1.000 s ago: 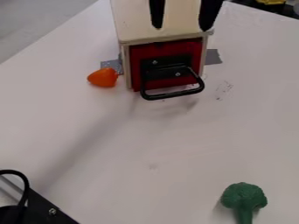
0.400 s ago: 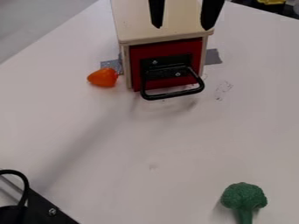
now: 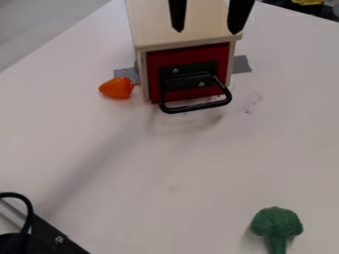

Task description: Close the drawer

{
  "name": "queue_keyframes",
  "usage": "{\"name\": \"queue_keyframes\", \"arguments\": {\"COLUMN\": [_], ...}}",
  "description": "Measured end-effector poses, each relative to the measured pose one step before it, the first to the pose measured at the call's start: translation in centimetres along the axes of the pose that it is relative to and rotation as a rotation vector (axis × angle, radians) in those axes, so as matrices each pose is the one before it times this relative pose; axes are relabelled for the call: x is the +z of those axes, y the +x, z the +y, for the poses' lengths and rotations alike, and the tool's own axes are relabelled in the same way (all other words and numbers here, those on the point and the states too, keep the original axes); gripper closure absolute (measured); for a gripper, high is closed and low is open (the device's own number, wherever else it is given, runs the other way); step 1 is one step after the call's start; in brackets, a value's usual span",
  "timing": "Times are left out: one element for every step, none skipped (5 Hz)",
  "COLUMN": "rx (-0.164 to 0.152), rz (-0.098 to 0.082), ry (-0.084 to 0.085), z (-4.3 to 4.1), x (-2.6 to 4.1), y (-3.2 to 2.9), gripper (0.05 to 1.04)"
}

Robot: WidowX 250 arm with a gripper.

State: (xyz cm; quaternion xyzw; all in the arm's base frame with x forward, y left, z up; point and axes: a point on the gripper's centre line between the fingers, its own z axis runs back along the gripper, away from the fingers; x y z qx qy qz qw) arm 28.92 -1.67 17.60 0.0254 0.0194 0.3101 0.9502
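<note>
Nothing shifted, pincer [image 3: 206, 31] spread, red drawer [image 3: 189, 54] shut (edges snug)

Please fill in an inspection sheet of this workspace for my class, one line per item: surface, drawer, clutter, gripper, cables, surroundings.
Surface: pale tabletop, faint marks right of the box
Drawer: red front looks closed in the wooden box; black handle sticks out
Clutter: orange toy left of the box, green toy broccoli at lower right
Gripper: open, over the box
Cables: black cable-like loop, lower left
Surroundings: grey floor, upper left
</note>
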Motion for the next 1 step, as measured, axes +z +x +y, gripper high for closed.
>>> {"name": "queue_keyframes", "arguments": {"rx": [0.0015], "rz": [0.0001], "ry": [0.0], "z": [0.034], "x": [-0.001], "y": [0.028], "gripper": [0.084]}}
